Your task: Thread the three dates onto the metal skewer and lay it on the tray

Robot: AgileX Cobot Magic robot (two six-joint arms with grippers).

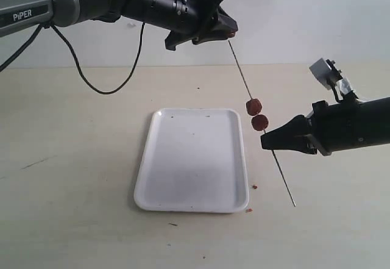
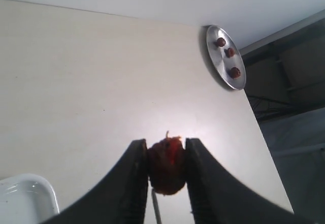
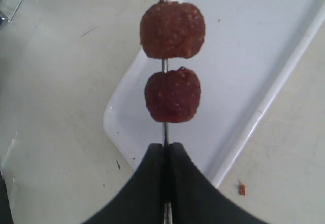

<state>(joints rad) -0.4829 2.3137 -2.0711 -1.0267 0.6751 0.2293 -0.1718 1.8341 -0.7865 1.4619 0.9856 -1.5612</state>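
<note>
My right gripper (image 1: 265,141) (image 3: 164,148) is shut on the metal skewer (image 1: 244,80) (image 3: 163,132), held slanted above the table. Two dates (image 1: 254,105) (image 1: 259,122) sit threaded on it just above the right fingers, seen large in the right wrist view (image 3: 172,29) (image 3: 172,95). My left gripper (image 1: 230,32) (image 2: 167,155) is shut on the third date (image 2: 166,165) at the skewer's upper tip, with the rod (image 2: 156,206) showing just below that date. The white tray (image 1: 192,159) (image 3: 244,56) lies flat on the table below, left of the skewer, with nothing on it.
A round metal plate (image 2: 226,57) holding three more dates stands at the table's far edge in the left wrist view. Small brown crumbs (image 1: 255,186) lie by the tray's right front corner. The left arm's black cable (image 1: 103,86) hangs in a loop below the arm at the back left.
</note>
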